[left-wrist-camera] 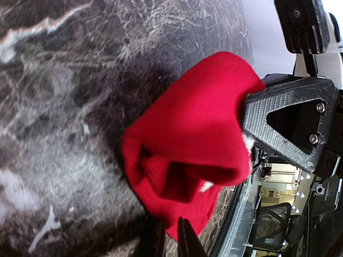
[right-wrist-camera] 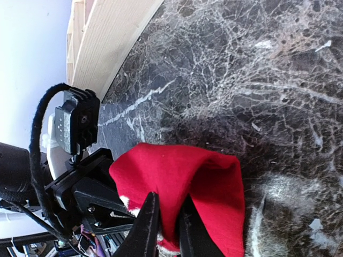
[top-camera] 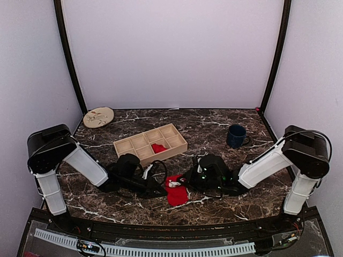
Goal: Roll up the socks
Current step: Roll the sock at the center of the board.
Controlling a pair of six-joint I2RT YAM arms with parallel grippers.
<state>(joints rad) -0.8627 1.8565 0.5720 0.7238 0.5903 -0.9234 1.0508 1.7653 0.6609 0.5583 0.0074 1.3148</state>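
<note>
A red sock (top-camera: 176,193) with small white patches lies bunched on the dark marble table (top-camera: 225,203), near the front edge between the two arms. My left gripper (top-camera: 162,188) meets it from the left. In the left wrist view the narrow fingers (left-wrist-camera: 171,225) pinch the lower edge of the sock (left-wrist-camera: 187,139). My right gripper (top-camera: 186,181) comes in from the right. Its jaws (right-wrist-camera: 167,199) are shut on a raised fold of the sock (right-wrist-camera: 182,168). Each wrist view shows the other gripper's black frame right behind the cloth.
A wooden tray with several compartments (top-camera: 134,143) stands behind the grippers, with another red sock (top-camera: 158,148) in one compartment. A blue mug (top-camera: 236,136) is at the back right. A round plate (top-camera: 98,116) sits at the back left corner.
</note>
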